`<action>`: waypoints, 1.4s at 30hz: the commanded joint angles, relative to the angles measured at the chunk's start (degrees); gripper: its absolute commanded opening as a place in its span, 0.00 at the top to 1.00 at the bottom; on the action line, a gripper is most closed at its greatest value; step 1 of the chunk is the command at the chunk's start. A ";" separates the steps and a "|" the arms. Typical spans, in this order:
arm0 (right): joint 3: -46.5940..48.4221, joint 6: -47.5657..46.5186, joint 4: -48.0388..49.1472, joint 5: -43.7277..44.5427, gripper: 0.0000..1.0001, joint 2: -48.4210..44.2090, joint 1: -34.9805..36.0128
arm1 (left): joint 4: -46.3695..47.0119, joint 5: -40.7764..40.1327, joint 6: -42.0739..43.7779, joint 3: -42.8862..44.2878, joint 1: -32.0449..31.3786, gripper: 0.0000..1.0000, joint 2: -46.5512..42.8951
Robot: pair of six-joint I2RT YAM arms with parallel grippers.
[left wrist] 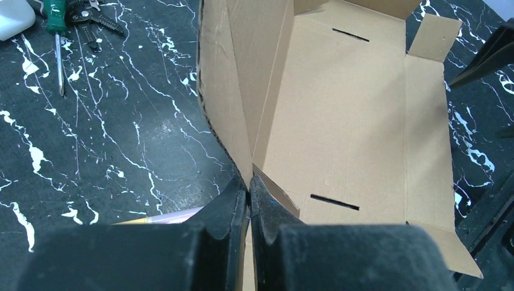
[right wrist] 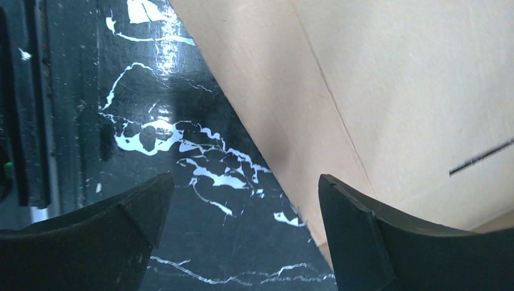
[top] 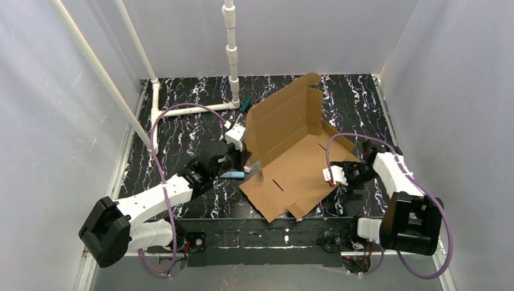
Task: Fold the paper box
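1. Step in hand, as I judge it: raising the flat right side of the paper box (top: pixel 297 157). To do it well, I hold the left pinch firm as an anchor so the sheet cannot slide. I slip one right finger under the flat edge and lift along the crease, not at a corner.
2. Nearest, right gripper (right wrist: pixel 245 188): my jaws stand wide apart and hold nothing, low over the table (right wrist: pixel 182 151). The box's near right edge runs just beside one finger, while the other sits over bare table.
3. Left gripper (left wrist: pixel 248 182): my jaws are pinched together on the near end of the box's upright left wall, with cardboard between the pads.
4. Between my two grippers: the base panel lies flat, both slits showing.
5. Farthest: the rounded tab is at the far end of the box's upright left wall, well apart from my fingers.
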 commanded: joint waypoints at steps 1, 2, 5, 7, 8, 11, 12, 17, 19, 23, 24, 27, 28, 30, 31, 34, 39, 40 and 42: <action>-4.54 -9.50 7.74 1.21 0.04 -0.55 1.85 | 0.61 -0.08 1.21 -0.05 -0.55 1.00 -1.95; -5.39 -9.12 9.65 1.33 0.06 -0.57 2.08 | 0.65 0.03 1.33 -0.05 -0.59 1.00 -2.08; -6.85 -7.32 14.54 1.56 0.12 -0.25 2.53 | 0.66 0.40 1.47 -0.24 -0.84 1.00 -2.15; -7.66 -6.53 17.17 1.70 0.17 0.16 2.56 | 0.66 0.86 1.47 -0.26 -0.90 1.00 -2.13; -8.09 -6.06 18.57 1.78 0.19 0.25 2.56 | 0.65 1.05 1.46 -0.23 -0.94 1.00 -2.05; -8.88 -4.04 22.55 1.72 0.25 0.05 2.61 | 0.65 1.65 1.43 -0.31 -1.06 1.00 -2.04; -9.08 -3.09 23.55 1.66 0.27 -0.12 2.54 | 0.66 1.79 1.52 -0.40 -1.18 1.00 -2.19; -7.60 1.49 24.40 -0.68 0.36 -0.98 2.56 | 0.65 3.03 1.91 -0.64 -1.29 1.00 -2.39; -5.69 3.55 23.15 -2.08 0.40 -1.33 2.55 | 0.66 3.05 2.05 -0.70 -1.34 1.00 -2.48; -2.16 7.31 20.46 -4.82 0.45 -1.65 2.55 | 0.66 3.88 2.15 -0.58 -1.46 1.00 -2.32; -1.54 7.87 19.82 -5.62 0.46 -1.78 2.56 | 0.59 4.68 2.25 -0.63 -1.44 1.00 -2.27; -0.47 9.94 19.38 -7.52 0.46 -1.79 2.58 | 0.66 5.06 2.26 -0.57 -1.56 1.00 -2.16; -0.49 10.60 19.97 -7.93 0.46 -1.66 2.54 | 0.66 5.21 2.33 -0.57 -1.56 1.00 -2.21; -0.88 12.03 21.29 -8.42 0.46 -1.25 2.53 | 0.70 5.44 2.27 -0.58 -1.64 1.00 -2.00; -1.10 13.22 22.35 -8.60 0.46 -1.03 2.63 | 0.65 5.57 2.30 -0.50 -1.62 1.00 -1.86; -1.84 18.73 26.52 -8.62 0.45 -0.37 3.25 | 0.74 6.09 2.16 -0.40 -1.64 1.00 -1.52; -3.55 29.07 34.78 -7.05 0.42 0.35 5.35 | 0.74 6.86 2.08 -0.32 -1.71 1.00 -1.15; -3.90 30.59 35.89 -6.40 0.40 0.53 5.91 | 0.75 7.02 2.09 -0.32 -1.70 1.00 -1.09; -4.28 32.63 37.36 -4.72 0.40 1.18 6.85 | 0.72 7.36 1.98 -0.24 -1.68 1.00 -0.87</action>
